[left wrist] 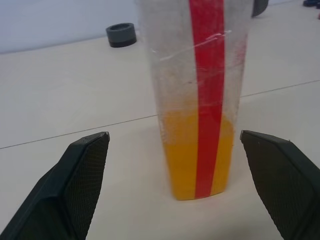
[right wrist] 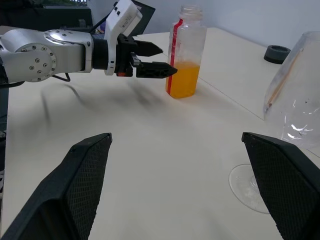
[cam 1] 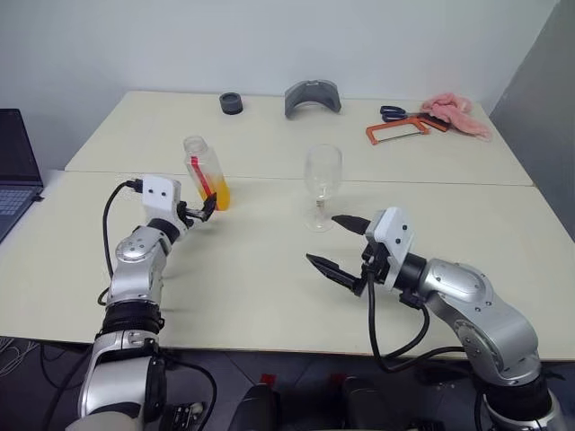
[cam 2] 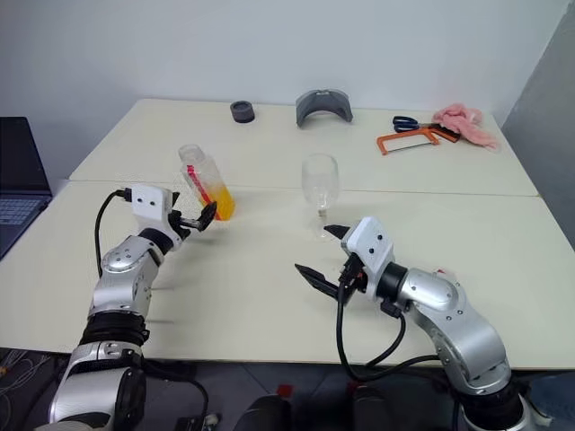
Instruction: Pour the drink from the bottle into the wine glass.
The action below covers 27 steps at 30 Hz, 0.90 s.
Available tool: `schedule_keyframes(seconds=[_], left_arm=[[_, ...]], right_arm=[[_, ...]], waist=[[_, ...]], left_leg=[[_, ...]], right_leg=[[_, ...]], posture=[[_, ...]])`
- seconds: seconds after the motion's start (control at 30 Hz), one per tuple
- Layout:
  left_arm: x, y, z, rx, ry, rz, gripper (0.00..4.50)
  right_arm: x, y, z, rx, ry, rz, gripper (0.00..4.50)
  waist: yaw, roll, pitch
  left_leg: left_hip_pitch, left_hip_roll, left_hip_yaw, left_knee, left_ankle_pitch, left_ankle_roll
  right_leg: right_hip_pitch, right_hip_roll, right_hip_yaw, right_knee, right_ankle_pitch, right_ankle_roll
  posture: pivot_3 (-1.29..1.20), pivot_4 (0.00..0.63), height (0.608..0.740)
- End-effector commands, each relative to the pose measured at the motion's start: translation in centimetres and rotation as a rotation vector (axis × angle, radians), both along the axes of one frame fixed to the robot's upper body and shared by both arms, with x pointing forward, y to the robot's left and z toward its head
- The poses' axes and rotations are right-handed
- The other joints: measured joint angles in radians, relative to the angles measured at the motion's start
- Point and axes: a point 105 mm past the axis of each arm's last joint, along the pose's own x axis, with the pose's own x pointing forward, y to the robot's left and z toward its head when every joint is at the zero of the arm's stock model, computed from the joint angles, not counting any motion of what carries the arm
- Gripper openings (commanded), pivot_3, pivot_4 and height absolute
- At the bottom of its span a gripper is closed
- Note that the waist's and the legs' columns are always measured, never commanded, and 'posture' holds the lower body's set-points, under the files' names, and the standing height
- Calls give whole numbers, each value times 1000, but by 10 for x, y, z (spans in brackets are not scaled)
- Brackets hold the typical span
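Small clear plastic bottle (cam 1: 206, 172) with red stripe: upright on cream table (cam 1: 269, 269), uncapped, orange drink (cam 1: 220, 195) in bottom third. Clear stemmed wine glass (cam 1: 322, 186) nearby (upright, empty). Left gripper (cam 1: 210, 208) fingers spread just beside bottle; right gripper (cam 1: 337, 244) fingers spread near glass.

The right gripper (right wrist: 177, 187) stands spread wide over the table (right wrist: 150, 165). Ahead, the left gripper (right wrist: 159, 60) points at the uncapped bottle (right wrist: 186, 55), its juice (right wrist: 184, 80) low. The wine glass (right wrist: 292, 120) stands near.

Silver arms, white wrists, black cables
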Motion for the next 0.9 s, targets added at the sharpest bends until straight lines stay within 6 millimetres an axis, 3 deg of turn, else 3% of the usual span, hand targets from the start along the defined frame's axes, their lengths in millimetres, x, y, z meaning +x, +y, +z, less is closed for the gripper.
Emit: schedule_keyframes(seconds=[0.03,0.63,0.73,0.9], left_arm=[[4,-3,14,23,-51,-16,4500],[24,-16,37,-10,-87,-40,4500],[26,-18,40,-18,-92,-51,3921],[27,-20,40,-44,-89,-61,2412]], right_arm=[[-7,5,14,13,-59,31,4450],[-6,10,42,83,-128,68,4450],[-6,10,42,83,-129,67,4500],[-5,10,42,82,-129,58,4500]], waist=[[0,0,0],[0,-1,0],[0,-1,0],[0,-1,0]], left_leg=[[0,0,0,0,0,0],[-1,0,0,0,0,0],[-1,0,-1,0,0,0],[-1,0,-1,0,0,0]], right_leg=[[0,0,0,0,0,0],[0,0,-1,0,0,0],[0,0,-1,0,0,0],[0,0,-1,0,0,0]], posture=[[0,150,740],[0,150,740],[0,150,740],[0,150,740]])
